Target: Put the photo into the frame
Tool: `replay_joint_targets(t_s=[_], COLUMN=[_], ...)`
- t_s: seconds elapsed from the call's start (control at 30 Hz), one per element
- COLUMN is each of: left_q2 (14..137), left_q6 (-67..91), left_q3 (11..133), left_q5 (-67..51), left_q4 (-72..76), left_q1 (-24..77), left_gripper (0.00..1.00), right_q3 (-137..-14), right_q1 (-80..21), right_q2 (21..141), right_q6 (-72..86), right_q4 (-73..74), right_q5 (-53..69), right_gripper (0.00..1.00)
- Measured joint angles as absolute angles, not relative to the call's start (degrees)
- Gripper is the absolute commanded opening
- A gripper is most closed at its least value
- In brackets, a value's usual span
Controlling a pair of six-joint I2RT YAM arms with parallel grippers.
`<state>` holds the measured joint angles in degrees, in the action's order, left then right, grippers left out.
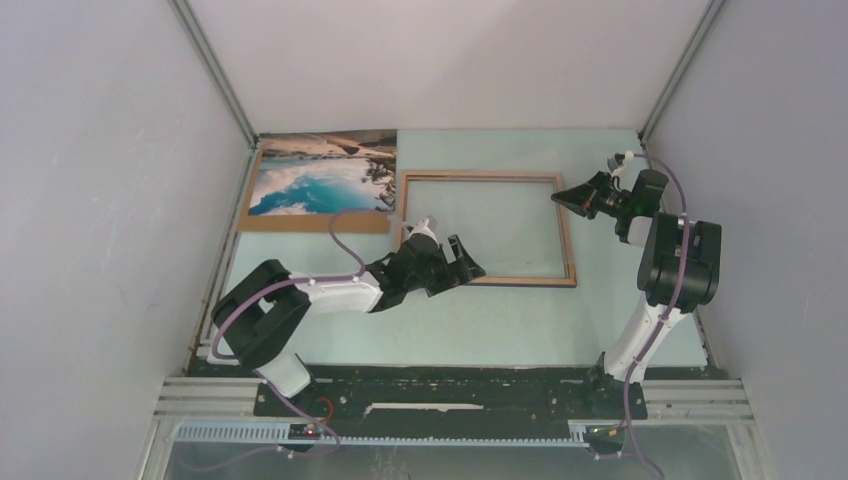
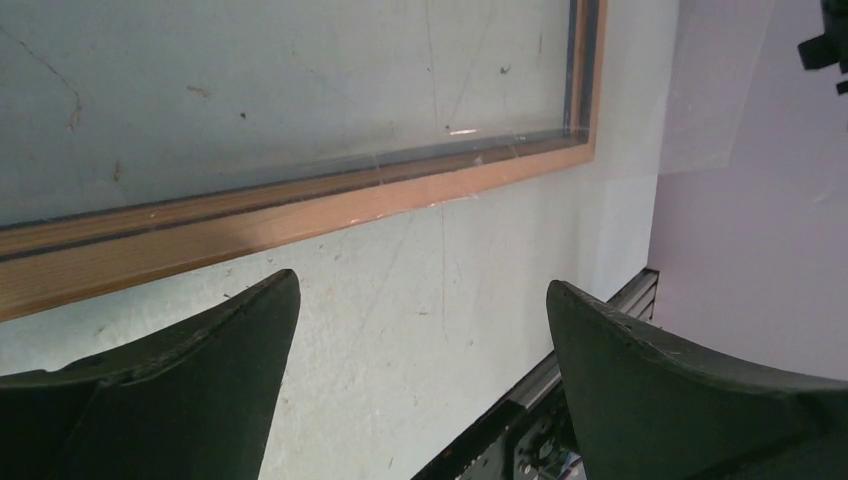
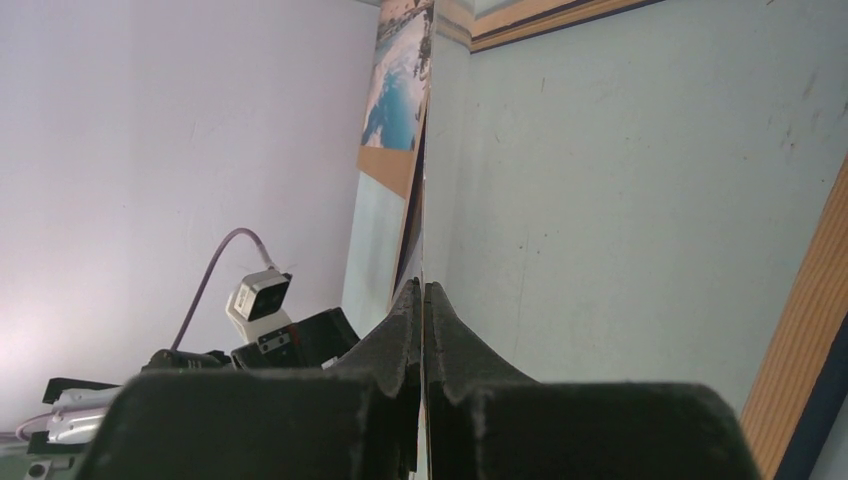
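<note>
The photo (image 1: 322,178) lies on a brown board (image 1: 300,223), far left. The frame (image 1: 520,281) lies mid-table. The left gripper (image 1: 452,252), spread wide, hangs over its near left corner.

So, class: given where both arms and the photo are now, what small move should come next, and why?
Probably swing the left gripper toward the photo. Its fingers are open and empty beside the frame, while the photo lies on the backing board, outside the frame. The right gripper is shut on what looks like the clear pane, so it seems occupied.
</note>
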<state>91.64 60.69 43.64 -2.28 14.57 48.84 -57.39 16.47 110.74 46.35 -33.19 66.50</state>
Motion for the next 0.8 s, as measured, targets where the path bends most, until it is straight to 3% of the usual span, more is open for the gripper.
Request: replay_joint_targets(t_s=[0.8], left_q2=[95.83], left_q6=[63.05], left_q3=[44.38], left_q5=[1.3], left_q4=[17.43], left_q1=[48.14], left_gripper=[1.0], right_q3=[-57.39], right_q1=[16.51], right_q2=[110.74], right_q6=[46.35], right_q4=[-32.73], right_q5=[66.5], right_gripper=[0.0])
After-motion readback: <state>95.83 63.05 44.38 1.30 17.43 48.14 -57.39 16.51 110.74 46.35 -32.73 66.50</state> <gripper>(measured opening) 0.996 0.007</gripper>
